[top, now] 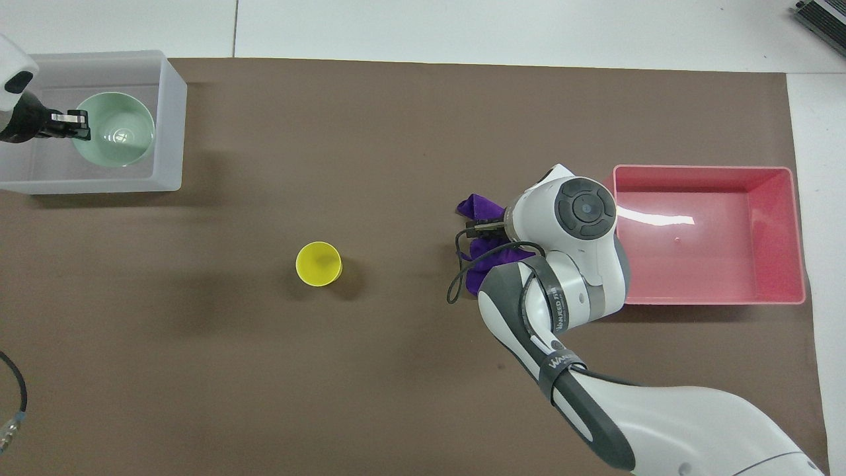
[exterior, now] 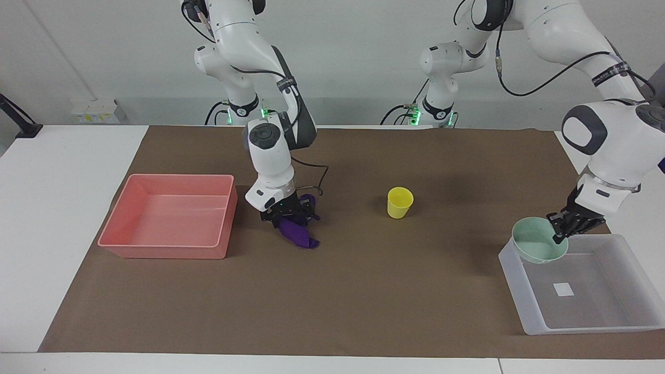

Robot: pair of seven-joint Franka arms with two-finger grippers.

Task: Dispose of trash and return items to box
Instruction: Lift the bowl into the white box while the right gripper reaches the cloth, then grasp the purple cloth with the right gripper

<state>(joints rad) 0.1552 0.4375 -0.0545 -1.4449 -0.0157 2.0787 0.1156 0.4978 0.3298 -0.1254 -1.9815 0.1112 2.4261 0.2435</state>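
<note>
The purple cloth wad [exterior: 300,238] lies on the brown mat beside the pink tray; it also shows in the overhead view [top: 473,206]. My right gripper [exterior: 290,217] is down on the wad, with cloth showing around it [top: 480,229]. My left gripper [exterior: 560,235] is shut on the rim of the mint-green bowl [exterior: 535,250] and holds it up over the translucent box [exterior: 597,323], above the box's end nearer the robots. In the overhead view the bowl [top: 115,129] sits over the box [top: 169,132]. The yellow cup [exterior: 400,202] stands upright mid-mat [top: 318,264].
The pink tray [exterior: 161,250] stands empty at the right arm's end of the mat [top: 714,301]. A white sticker [exterior: 563,289] marks the box's bottom. The brown mat [exterior: 363,301] covers the white table.
</note>
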